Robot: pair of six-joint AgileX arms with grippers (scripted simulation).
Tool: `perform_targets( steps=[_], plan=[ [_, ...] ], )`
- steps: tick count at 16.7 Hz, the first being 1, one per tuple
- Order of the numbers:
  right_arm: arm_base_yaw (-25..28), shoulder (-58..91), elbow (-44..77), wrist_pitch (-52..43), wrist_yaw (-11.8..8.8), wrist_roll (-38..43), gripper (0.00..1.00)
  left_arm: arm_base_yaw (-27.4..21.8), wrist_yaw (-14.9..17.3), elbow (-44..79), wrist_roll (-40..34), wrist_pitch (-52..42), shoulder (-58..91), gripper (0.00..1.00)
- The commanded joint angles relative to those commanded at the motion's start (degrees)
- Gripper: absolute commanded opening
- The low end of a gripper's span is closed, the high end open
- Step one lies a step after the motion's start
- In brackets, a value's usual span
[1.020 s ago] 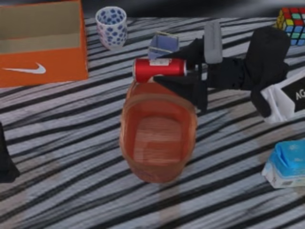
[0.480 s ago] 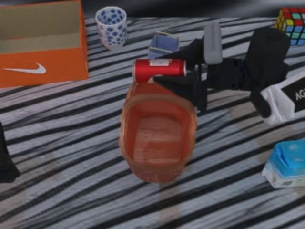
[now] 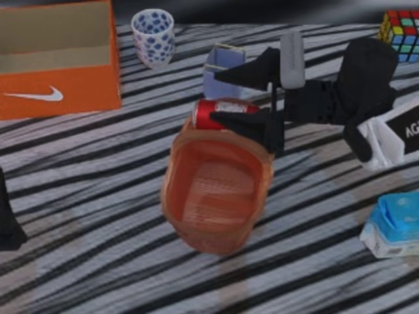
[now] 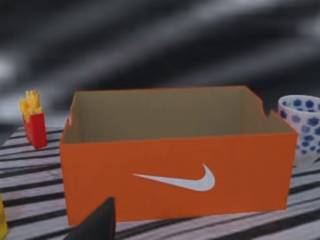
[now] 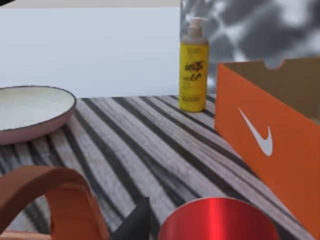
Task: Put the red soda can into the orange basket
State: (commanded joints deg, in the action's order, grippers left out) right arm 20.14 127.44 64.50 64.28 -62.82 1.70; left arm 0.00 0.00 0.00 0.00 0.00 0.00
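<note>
My right gripper (image 3: 252, 95) has its fingers spread wide over the basket's (image 3: 175, 196) far rim, and the can (image 3: 216, 111) lies on its side between them, tipped at that rim and no longer clamped. My left arm (image 3: 8, 219) sits parked at the table's left edge

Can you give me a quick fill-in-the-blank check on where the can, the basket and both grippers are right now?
1. The red soda can lies on the far rim of the orange ____.
2. The right gripper, above the can, has its fingers ____.
3. The left gripper is parked at the table's ____ edge.
4. The left wrist view is filled by an orange shoe ____.

Missing words: basket; open; left; box.
</note>
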Motion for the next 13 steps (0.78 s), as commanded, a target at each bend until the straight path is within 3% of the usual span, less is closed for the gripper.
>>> perform_targets(
  steps=[9, 13],
  plan=[
    [-0.22, -0.03, 0.03, -0.01, 0.02, -0.01, 1.00, 0.00, 0.00, 0.00, 0.00, 0.00, 0.00, 1.00],
    [-0.68, -4.24, -2.86, -2.47, 1.91, -0.35, 1.00, -1.89, 0.41, 3.12, 2.23, -4.89, 5.48, 1.00]
  ],
)
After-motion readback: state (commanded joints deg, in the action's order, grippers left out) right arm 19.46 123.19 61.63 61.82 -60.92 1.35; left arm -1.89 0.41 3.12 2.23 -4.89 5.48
